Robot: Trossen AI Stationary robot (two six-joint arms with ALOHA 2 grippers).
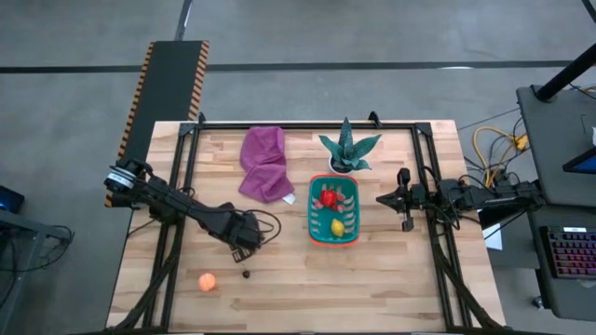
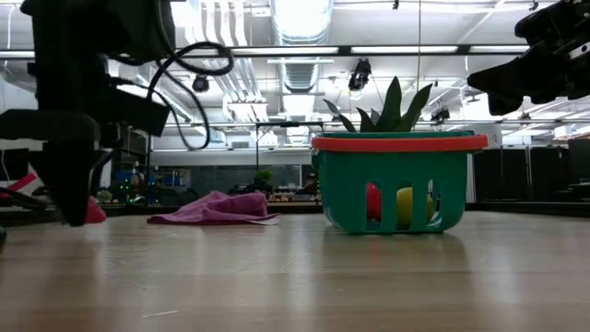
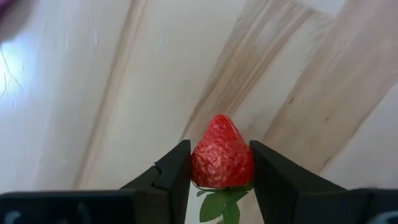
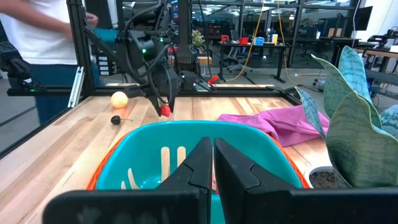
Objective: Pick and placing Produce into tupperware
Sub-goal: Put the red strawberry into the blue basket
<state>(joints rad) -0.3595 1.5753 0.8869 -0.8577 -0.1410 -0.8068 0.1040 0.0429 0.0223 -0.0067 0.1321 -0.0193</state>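
1. Strawberry (image 3: 222, 154), a red toy fruit, sits pinched between the two fingers of the left hand (image 3: 221, 180), tip pointing away from the wrist; being clamped at its widest part likely keeps it from slipping.
2. The left hand hangs above the bare surface (image 1: 279, 288), well apart from the teal basket (image 1: 313, 212), so the carry across is not yet done.
3. The basket stands near the plant (image 1: 347, 149); a red fruit (image 1: 329, 197) and a lemon (image 1: 337, 226) already lie inside.
4. An orange ball (image 1: 207, 282) and a small dark piece (image 1: 246, 274) wait on the surface.
5. The right hand (image 1: 384, 199) is clenched on nothing, parked just beside the basket, presumably out of the way.
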